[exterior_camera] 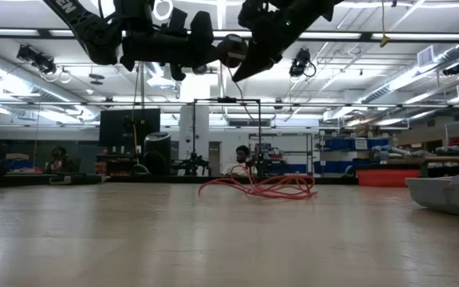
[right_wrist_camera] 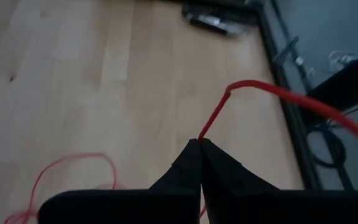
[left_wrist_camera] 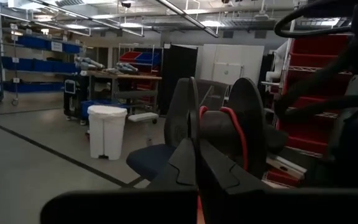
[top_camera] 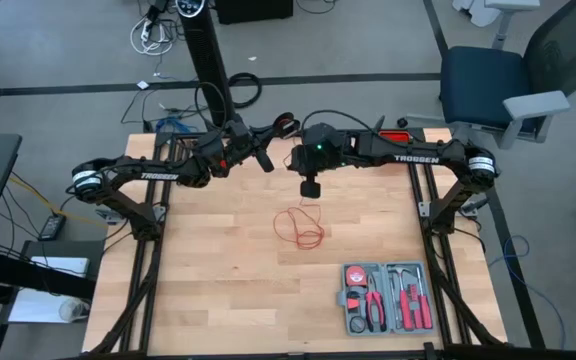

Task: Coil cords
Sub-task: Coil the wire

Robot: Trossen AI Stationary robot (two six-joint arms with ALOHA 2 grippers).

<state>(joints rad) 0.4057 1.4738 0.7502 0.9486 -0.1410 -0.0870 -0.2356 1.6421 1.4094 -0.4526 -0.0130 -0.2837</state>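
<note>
Right wrist view shows the right tool (right_wrist_camera: 199, 144) pinching the cord (right_wrist_camera: 215, 116) above the tabletop (right_wrist_camera: 104, 81). The left tool (left_wrist_camera: 197, 146) is pressed together on it too. Winding looks half done; next, lay another loop down.

Around the loose red cord (top_camera: 303, 227) at mid-table the wooden table (top_camera: 218, 280) lies bare on its left and toward the front edge; the grey tool case (top_camera: 388, 298) blocks the front-right; both arms crowd overhead behind it.
</note>
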